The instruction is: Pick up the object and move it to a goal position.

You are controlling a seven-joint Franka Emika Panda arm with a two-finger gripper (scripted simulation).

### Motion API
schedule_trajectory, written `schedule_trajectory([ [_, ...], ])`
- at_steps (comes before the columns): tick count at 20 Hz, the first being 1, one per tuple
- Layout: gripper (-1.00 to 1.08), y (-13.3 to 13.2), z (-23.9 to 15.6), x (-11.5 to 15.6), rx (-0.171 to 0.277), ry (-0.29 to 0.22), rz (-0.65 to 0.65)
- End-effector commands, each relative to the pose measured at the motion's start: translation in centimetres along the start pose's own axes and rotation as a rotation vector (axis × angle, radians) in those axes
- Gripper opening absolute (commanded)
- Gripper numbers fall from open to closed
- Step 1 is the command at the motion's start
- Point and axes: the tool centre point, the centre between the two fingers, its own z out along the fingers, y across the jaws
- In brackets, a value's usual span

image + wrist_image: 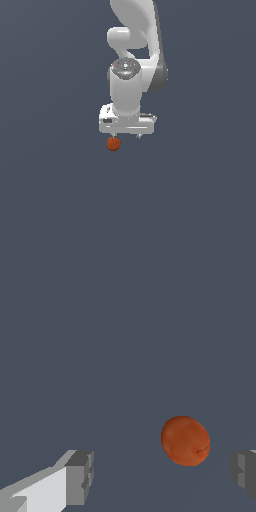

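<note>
**Pincer spread wide over a lone ball**

Fingers (79, 476) of the gripper (127, 135) stand well apart, released, with nothing between the pads. The orange-red ball (185, 440) sits in the gap, nearer one finger than the other; in the exterior view it (113, 144) shows just below the tip toward that view's left.

It looks smooth, matte and rigid, probably light, and being round it may roll or squirt out of an off-centre squeeze. Best hold: pads across its widest middle, centred first.

Count: one ball, one gripper, two fingers.
</note>
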Motion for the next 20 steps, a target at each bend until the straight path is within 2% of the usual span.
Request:
schedule_trajectory([
  [1, 1.00, 0.00, 0.00, 0.00, 0.000, 0.000, 0.000],
  [20, 1.00, 0.42, -0.23, -0.53, -0.012, -0.009, -0.061],
])
